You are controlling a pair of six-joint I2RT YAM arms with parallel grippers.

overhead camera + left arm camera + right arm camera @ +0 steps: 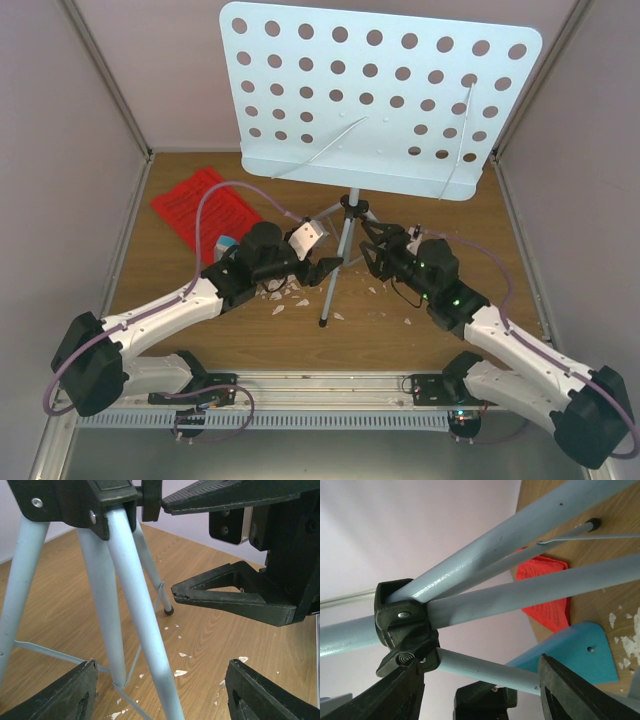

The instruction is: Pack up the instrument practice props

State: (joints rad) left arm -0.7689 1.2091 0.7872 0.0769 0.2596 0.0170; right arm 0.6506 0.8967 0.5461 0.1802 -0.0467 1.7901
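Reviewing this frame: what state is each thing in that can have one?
Music stand: upright, legs spread, plate mounted.
Red sheet-music pages: flat on the table.
Small blue box: on the table beside the pages.
Left gripper: open, at the tripod legs.
Right gripper: open, near the tripod hub.
White scraps: scattered.

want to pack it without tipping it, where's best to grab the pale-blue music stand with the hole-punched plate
Probably the slim round pale-blue leg tubes just below the black plastic hub, approached level from either side: they fit between jaws, while the wide, tilted hole-punched plate would not.
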